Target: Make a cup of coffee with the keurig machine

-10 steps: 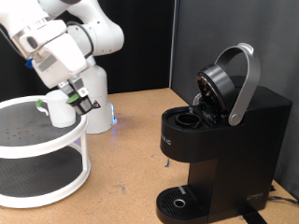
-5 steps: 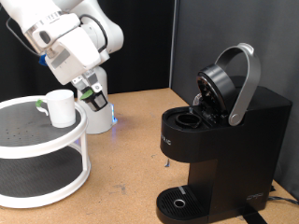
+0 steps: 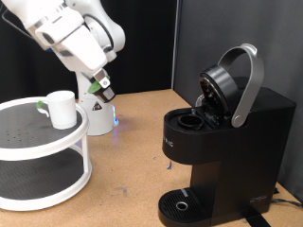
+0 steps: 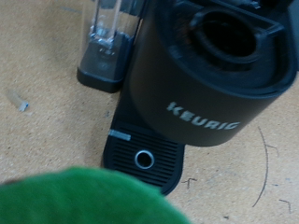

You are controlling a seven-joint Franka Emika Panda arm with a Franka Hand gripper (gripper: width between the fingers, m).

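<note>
Your bench (image 3: 133, 132) is a brown board, and it carries everything here. The keurig machine (image 3: 232, 151) stands at about 4 o'clock in the exterior view: a black box with its lid raised, the silver-grey handle (image 3: 248, 80) arched over the open brew head (image 3: 216, 90), and the round drip tray (image 3: 182, 203) at its base. In the wrist view you look down on the same machine (image 4: 210, 79), with the KEURIG lettering (image 4: 206, 117) on its front, the empty pod chamber (image 4: 224, 33) open, and the drip tray (image 4: 145, 159) below; a clear water tank (image 4: 107, 33) stands just beside it.

At 8 o'clock in the exterior view you see a white two-tier round shelf (image 3: 43, 156). The cup (image 3: 62, 109) stands upright on its upper tier, near that tier's edge towards the machine, with a small green item (image 3: 40, 106) touching or just beside it.

The arm reaches in from 11 o'clock. Your gripper (image 3: 101, 88) hangs apart from the cup, just past the shelf rim and above the white base (image 3: 99, 118) with its blue light. You cannot tell whether its fingers are parted or closed. A blurred green mass (image 4: 89, 198) fills the near edge of the wrist view.
</note>
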